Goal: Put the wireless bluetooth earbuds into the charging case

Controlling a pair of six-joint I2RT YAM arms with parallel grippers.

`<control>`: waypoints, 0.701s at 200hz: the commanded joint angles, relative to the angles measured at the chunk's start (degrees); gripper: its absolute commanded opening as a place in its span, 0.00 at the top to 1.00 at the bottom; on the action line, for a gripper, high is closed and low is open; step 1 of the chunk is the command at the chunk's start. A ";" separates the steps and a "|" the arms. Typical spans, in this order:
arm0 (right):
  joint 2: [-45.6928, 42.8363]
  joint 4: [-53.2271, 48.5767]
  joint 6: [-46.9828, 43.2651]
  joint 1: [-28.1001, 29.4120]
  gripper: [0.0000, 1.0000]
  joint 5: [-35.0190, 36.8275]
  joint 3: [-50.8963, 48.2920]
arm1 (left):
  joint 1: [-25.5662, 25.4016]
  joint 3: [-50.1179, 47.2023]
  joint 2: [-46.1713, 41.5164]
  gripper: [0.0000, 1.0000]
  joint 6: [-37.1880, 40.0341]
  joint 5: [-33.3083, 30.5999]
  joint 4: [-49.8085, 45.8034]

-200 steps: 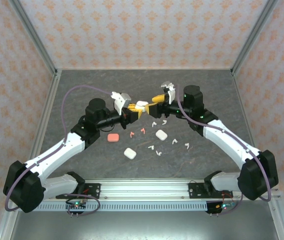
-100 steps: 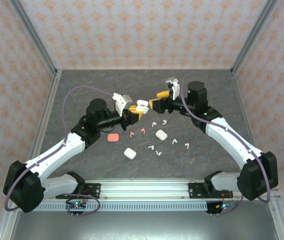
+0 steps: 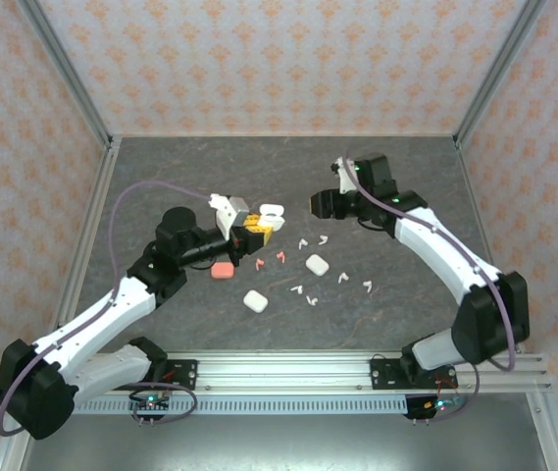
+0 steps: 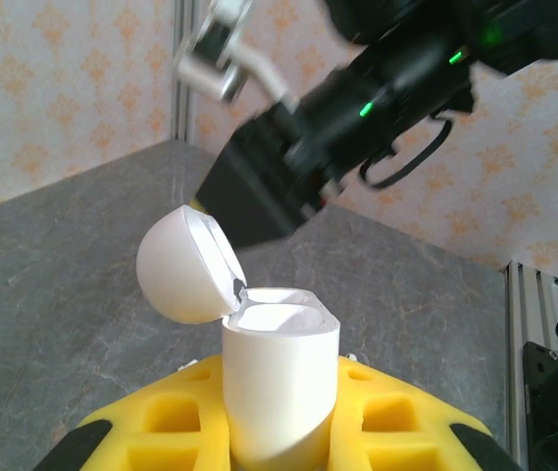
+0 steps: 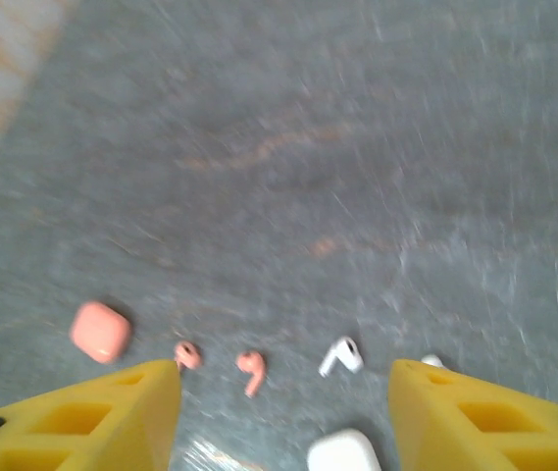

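My left gripper is shut on a white charging case that stands upright between its yellow fingers, its lid flipped open to the left. From above, this case is left of centre, above the table. My right gripper points down at the table, open, with nothing between its yellow fingers. Below it lie two pink earbuds and a white earbud. Several white earbuds are scattered mid-table.
A pink case and two closed white cases lie on the grey table among the earbuds. The right arm's dark wrist hangs close beyond the held case. Patterned walls enclose three sides.
My right gripper has pulled back from the held case, turned down toward the table and narrowed somewhat. My left arm has moved only slightly with the case.
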 commanded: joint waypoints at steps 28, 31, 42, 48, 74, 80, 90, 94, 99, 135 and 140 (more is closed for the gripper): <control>13.14 -4.41 -2.78 4.06 0.45 6.49 4.19 | -0.35 -1.21 -4.02 1.00 -0.79 1.85 0.07; 14.11 -4.35 -2.96 4.10 0.46 6.63 4.48 | -0.28 -1.14 -4.14 1.00 -0.81 1.87 0.04; 17.35 -4.43 -3.73 4.46 0.49 6.85 5.72 | -0.26 -1.00 -4.21 1.00 -1.05 2.27 0.26; 18.93 -4.30 -3.87 4.64 0.50 6.94 6.28 | -0.37 -0.83 -4.15 1.00 -1.19 2.55 0.41; 23.86 -3.32 -4.14 4.81 0.53 6.73 8.31 | -0.34 0.44 -3.35 1.00 -1.50 3.27 0.29; 24.50 -2.96 -4.22 4.97 0.53 6.40 8.62 | -0.43 0.68 -3.08 1.00 -1.52 3.34 0.22; 25.54 -2.53 -4.31 4.99 0.54 5.90 8.95 | -0.44 1.02 -2.74 1.00 -1.55 3.50 0.20; 25.94 -2.49 -4.36 5.00 0.55 5.73 9.13 | -0.41 1.12 -2.58 1.00 -1.58 3.50 0.20; 26.47 -2.56 -4.40 5.10 0.55 5.40 9.45 | -0.49 1.21 -2.39 1.00 -1.60 3.54 0.20; 29.32 -2.82 -4.59 5.56 0.59 4.12 10.36 | -0.63 1.56 -1.58 1.00 -1.77 3.50 0.02; 29.68 -2.84 -4.58 5.65 0.59 4.01 10.39 | -0.63 1.60 -1.54 1.00 -1.78 3.52 -0.04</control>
